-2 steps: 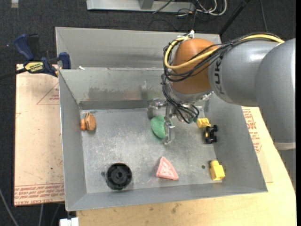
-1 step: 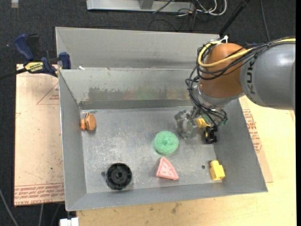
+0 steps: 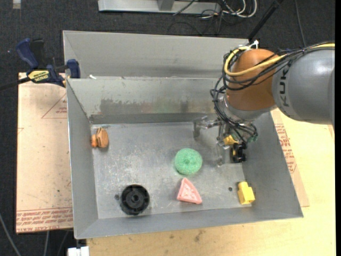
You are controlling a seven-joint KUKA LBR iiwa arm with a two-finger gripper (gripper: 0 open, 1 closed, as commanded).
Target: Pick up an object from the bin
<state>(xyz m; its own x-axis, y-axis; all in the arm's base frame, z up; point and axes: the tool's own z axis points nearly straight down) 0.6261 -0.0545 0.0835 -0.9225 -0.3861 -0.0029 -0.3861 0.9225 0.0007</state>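
Bin (image 3: 149, 159) of scuffed grey metal; dark carpet (image 3: 48, 9) and cables (image 3: 234, 4) behind

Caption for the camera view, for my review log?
The pincer in the grey metal bin, just right of a green round ball; pink triangular wedge and small yellow block lie nearby.

My arm (image 3: 311, 87) runs off the right edge of the view. My orange cover (image 3: 250, 81) and cables (image 3: 234, 63) hide the bin (image 3: 80, 143) floor near its back right corner. A dark speck (image 3: 230, 188) near the front right corner is perhaps a screw, but it is too small to tell.
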